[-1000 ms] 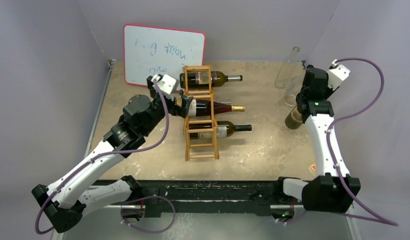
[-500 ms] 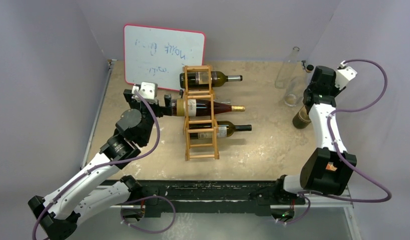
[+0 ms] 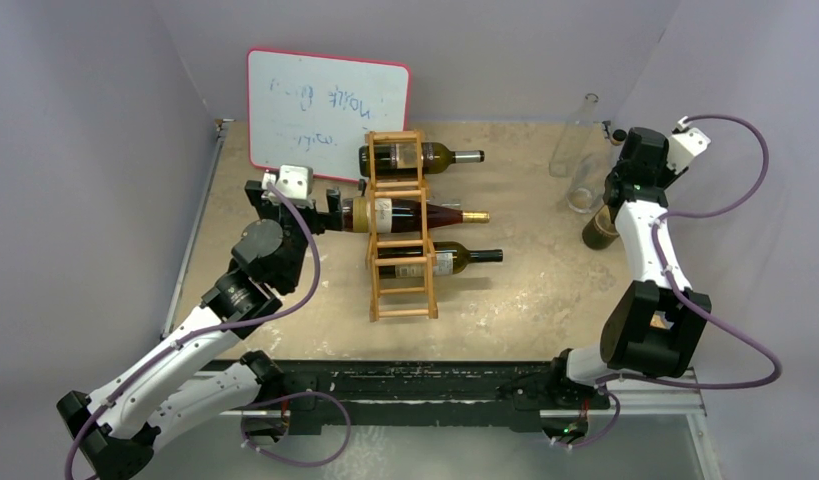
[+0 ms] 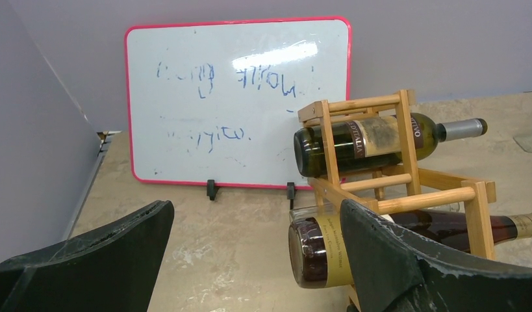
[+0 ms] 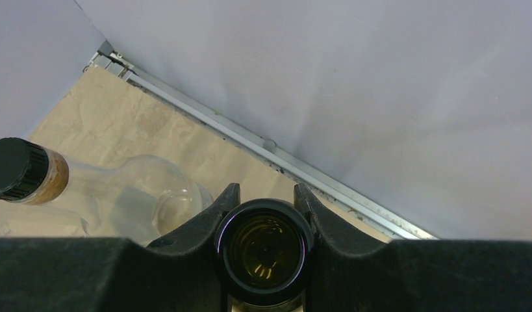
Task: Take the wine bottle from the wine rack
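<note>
The wine rack (image 3: 400, 262) (image 4: 438, 195), a tan wooden ladder frame, lies mid-table with three wine bottles across it. The middle one, dark red with a tan label (image 3: 405, 213) (image 4: 318, 250), sticks out to the left. My left gripper (image 3: 331, 214) (image 4: 256, 218) is open at that bottle's base. The base sits just ahead of the right finger (image 4: 406, 260), not clamped. A green bottle (image 3: 425, 157) (image 4: 360, 140) lies behind it and another (image 3: 440, 260) in front. My right gripper (image 3: 618, 196) (image 5: 264, 195) is shut on the mouth of a dark upright bottle (image 3: 598, 230) (image 5: 264, 250) at the far right.
A red-edged whiteboard (image 3: 327, 108) (image 4: 237, 97) stands behind the rack. Two clear glass bottles (image 3: 570, 140) (image 3: 585, 188) stand near my right gripper; one with a black cap (image 5: 16, 169) shows in the right wrist view. Grey walls close in left, back and right.
The left arm drew back to the left and the middle bottle stayed in the rack. The right arm swung right, carrying its upright bottle a little right and back.
</note>
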Tool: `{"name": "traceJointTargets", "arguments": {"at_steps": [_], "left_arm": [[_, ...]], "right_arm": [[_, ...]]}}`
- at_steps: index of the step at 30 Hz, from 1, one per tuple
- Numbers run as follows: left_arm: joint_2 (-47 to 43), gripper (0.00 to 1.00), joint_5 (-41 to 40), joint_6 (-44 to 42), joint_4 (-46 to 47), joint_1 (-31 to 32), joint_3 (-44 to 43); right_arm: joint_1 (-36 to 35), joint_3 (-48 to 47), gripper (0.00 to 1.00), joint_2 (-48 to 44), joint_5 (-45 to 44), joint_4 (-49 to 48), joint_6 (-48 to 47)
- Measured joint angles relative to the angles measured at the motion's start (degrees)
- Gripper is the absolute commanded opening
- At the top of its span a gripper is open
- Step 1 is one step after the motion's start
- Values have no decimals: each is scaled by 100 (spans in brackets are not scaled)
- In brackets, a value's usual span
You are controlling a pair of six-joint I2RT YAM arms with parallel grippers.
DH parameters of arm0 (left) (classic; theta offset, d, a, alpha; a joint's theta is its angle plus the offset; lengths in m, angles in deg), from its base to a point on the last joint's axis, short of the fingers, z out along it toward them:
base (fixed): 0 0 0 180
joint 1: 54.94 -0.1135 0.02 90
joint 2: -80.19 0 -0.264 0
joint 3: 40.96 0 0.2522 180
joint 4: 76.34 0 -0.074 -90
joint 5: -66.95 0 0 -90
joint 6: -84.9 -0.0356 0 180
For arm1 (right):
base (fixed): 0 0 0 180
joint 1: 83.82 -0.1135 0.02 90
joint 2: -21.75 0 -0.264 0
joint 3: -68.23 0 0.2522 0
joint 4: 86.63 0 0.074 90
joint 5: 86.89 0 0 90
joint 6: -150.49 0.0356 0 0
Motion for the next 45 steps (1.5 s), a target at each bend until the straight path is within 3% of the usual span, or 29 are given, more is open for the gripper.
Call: {"name": "traceJointTargets", "arguments": {"at_steps": [7, 13, 20, 29, 37, 39, 45], "left_arm": [[2, 100, -20, -2, 39, -9, 37], [-22, 100, -42, -4, 46, -9, 72], [-22, 100, -42, -2, 46, -9, 74], [-15, 100, -13, 0, 44, -9, 76], [114, 100, 144, 24, -39, -9, 76], [129, 100, 166, 24, -68, -9, 76], [184, 100, 181, 22, -90, -9, 74]], "right_arm": [[0, -4, 33, 35, 13, -72, -7], [0, -48, 65, 61, 114, -74, 52], [0, -79, 84, -225, 348, 35, 13], [0, -90, 88, -1628, 870, 376, -55], [-55, -334, 91, -2131, 3086, 686, -26], [-273, -334, 91, -2041, 3521, 750, 22], [-1998, -535, 83, -1123, 4188, 828, 72]]}}
